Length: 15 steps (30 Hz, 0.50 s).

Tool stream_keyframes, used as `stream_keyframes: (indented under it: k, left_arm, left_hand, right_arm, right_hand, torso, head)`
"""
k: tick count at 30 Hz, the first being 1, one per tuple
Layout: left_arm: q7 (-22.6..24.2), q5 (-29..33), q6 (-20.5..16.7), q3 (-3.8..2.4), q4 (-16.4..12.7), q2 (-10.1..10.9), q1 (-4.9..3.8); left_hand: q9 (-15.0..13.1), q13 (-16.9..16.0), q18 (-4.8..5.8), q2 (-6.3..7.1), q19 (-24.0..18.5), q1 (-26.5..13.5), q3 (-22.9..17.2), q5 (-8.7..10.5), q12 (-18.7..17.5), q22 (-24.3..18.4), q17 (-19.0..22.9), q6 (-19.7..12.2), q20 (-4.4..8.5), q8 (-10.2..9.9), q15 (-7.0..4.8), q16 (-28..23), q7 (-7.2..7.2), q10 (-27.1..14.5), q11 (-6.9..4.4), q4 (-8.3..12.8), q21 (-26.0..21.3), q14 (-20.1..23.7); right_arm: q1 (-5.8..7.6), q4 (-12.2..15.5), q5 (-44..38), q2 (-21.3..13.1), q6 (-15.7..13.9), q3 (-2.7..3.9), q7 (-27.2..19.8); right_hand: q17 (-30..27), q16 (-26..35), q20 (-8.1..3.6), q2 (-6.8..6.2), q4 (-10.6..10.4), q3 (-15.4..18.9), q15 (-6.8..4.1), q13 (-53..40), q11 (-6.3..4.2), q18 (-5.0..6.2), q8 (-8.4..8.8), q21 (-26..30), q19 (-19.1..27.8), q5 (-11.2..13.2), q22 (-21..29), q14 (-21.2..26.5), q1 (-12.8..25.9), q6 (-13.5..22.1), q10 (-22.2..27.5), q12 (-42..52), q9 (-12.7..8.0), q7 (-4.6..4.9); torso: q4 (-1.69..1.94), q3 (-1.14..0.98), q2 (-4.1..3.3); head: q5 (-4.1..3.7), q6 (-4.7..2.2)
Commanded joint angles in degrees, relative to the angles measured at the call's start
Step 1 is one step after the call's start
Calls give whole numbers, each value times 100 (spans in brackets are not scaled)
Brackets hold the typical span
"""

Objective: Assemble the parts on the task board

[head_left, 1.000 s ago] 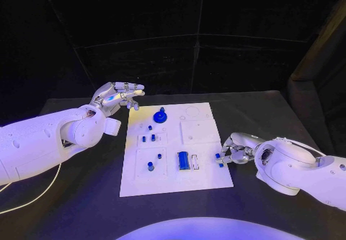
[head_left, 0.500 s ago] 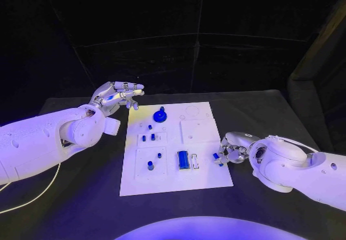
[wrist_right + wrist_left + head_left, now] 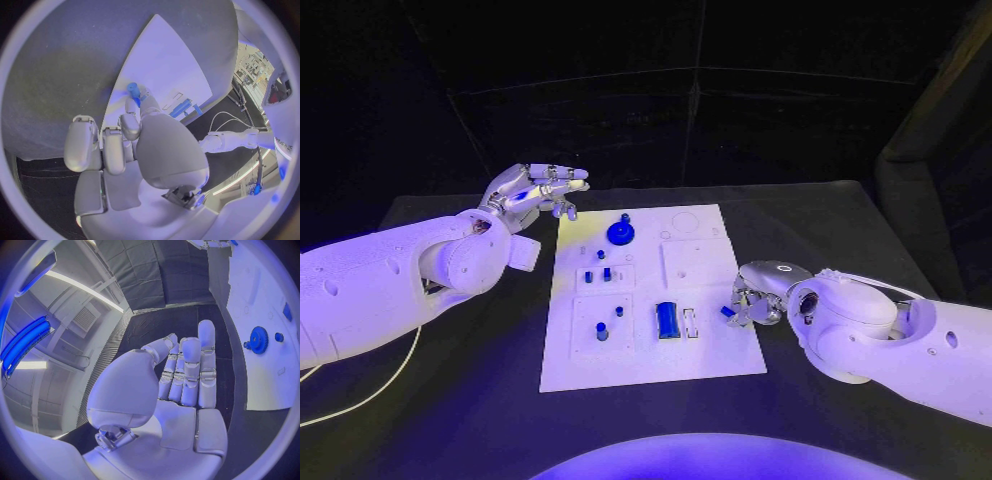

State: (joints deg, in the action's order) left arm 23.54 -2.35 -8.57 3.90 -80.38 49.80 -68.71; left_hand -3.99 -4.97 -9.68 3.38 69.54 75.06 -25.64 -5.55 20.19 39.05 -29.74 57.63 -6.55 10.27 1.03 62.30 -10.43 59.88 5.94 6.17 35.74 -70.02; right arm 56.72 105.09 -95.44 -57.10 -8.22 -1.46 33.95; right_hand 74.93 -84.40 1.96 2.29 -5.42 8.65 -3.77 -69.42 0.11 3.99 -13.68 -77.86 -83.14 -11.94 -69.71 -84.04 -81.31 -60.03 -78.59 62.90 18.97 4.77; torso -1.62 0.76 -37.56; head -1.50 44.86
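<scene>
We see the task board (image 3: 711, 370), a white plate lying in the middle of the head view on the black desk (image 3: 473, 400). Near its upper end sits a blue gear (image 3: 620, 236); below it several small blue pegs (image 3: 597, 275) stand in the board's left column, and a blue cylinder (image 3: 666, 320) lies toward the lower centre.

At the board's right edge, right of centre in the frame, the right hand (image 3: 759, 295) pinches a small blue part (image 3: 728, 311) between the thumb and a finger, just above the plate's rim. In the right wrist view that same part (image 3: 133, 90) juts out past the fingertips (image 3: 129, 125), with the other fingers curled in beside it.

In the upper left of the head view the left hand (image 3: 531, 190) hovers beyond the board's top left corner, fingers apart and holding nothing; the left wrist view shows its fingers (image 3: 190, 370) partly bent toward the thumb, with the gear (image 3: 257, 339) off to the right.
</scene>
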Motion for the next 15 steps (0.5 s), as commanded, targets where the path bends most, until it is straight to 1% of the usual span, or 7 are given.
stream_keyframes:
  k: [1,2,4,5,9,11,15]
  left_arm:
    - [15,17,74,-4,-14,8,-8]
    - [15,17,75,-4,-15,9,-8]
    - [13,17,77,-4,-18,11,-8]
    - [12,17,80,-4,-20,14,-8]
    - [7,17,84,-4,-24,20,-8]
    - [5,17,85,-4,-25,22,-8]
    - [4,17,90,-4,-29,23,-8]
  left_hand:
    - [2,-3,-78,-32,-28,-36,-10,-25,23,-8,5,-53,4,26,-8,-6,4,-26,5,15,-23,32]
    - [2,-3,-78,-32,-28,-36,-10,-25,23,-8,5,-53,4,26,-8,-6,4,-26,5,15,-23,32]
    - [2,-3,-77,-30,-28,-41,-9,-28,25,-8,5,-54,3,28,-7,-5,4,-28,6,14,-23,32]
    - [2,-3,-77,-28,-28,-43,-8,-29,26,-8,6,-55,3,28,-7,-4,3,-29,6,14,-23,32]
    - [2,-3,-77,-28,-28,-43,-8,-29,26,-8,6,-55,3,28,-7,-4,3,-29,6,14,-23,32]
    - [2,-3,-77,-28,-28,-43,-8,-29,26,-8,6,-55,3,28,-7,-4,3,-29,6,14,-23,32]
    - [2,-3,-77,-28,-28,-43,-8,-29,26,-8,6,-55,3,28,-7,-4,3,-29,6,14,-23,32]
  right_arm:
    - [-33,-33,-257,25,321,-35,237]
    - [-33,-32,-260,31,297,-35,254]
    - [-34,-24,-232,40,191,-35,292]
    - [-34,-9,-111,35,52,-35,308]
    - [-33,75,359,-14,-399,-34,279]
    - [-33,131,590,-43,-633,-33,249]
    - [-31,226,920,-81,-991,-33,209]
  right_hand:
    - [538,32,-9,-33,-22,-19,-32,6,-14,11,39,21,-16,-37,0,-395,-8,-6,10,-26,-26,-6]
    - [539,33,-8,-41,-32,-29,-30,6,-15,11,47,19,-18,-102,-4,-395,12,-10,8,-27,-29,-6]
    - [542,33,-7,-61,-62,-56,-32,-1,-20,9,66,13,-24,-349,-16,-396,58,-21,1,-21,-38,-10]
    - [551,29,-11,-78,-99,-93,-39,-23,-26,9,85,9,-30,-650,-23,-399,95,-32,-14,4,-48,-18]
    - [649,-31,-26,-146,-207,-220,-54,-180,-44,-11,123,-56,-73,-1317,-125,-422,174,-74,-103,200,-68,-37]
    - [678,-49,-32,-194,-257,-302,-59,-216,-52,-17,139,-77,-86,-1543,-156,-428,203,-97,-120,239,-75,-43]
    - [714,-70,-39,-290,-339,-455,-66,-257,-58,-24,167,-103,-102,-1824,-196,-435,243,-124,-141,280,-88,-51]
  torso:
    - [-2,1,1]
    - [-3,1,3]
    - [-4,1,4]
    - [-2,2,3]
    - [-2,1,4]
    - [-2,3,8]
    - [7,5,3]
  head:
    - [4,-4]
    - [8,-4]
    - [14,-2]
    - [13,0]
    - [17,4]
    - [15,6]
    - [21,-2]
